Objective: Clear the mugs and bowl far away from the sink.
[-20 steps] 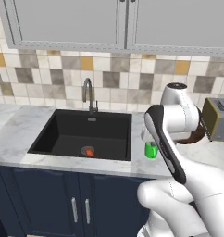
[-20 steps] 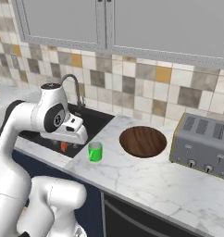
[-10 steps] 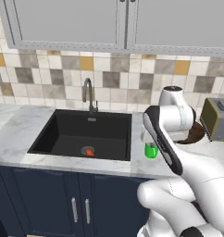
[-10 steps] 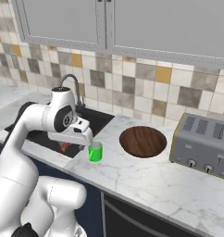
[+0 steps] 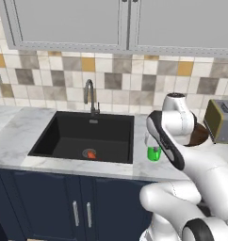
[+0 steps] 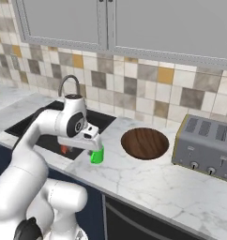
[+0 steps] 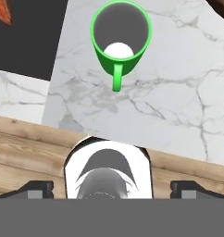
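Hand (image 7: pixel 112 187) poised above green mug (image 7: pixel 120 37), fingers spread wide, holding nothing; likely lining up a top grasp. Mug upright on table (image 7: pixel 178 92) just ahead of hand, handle toward it, beside sink (image 5: pixel 83 136). Bowl (image 6: pixel 145 143) further off.

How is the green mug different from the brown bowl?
The green mug is small, tall-sided and bright green, with a handle; the bowl is much wider, shallow and dark brown with wood grain, with no handle. The mug stands nearer the sink; the bowl lies nearer the toaster. Both are round, sitting upright on the marble counter.
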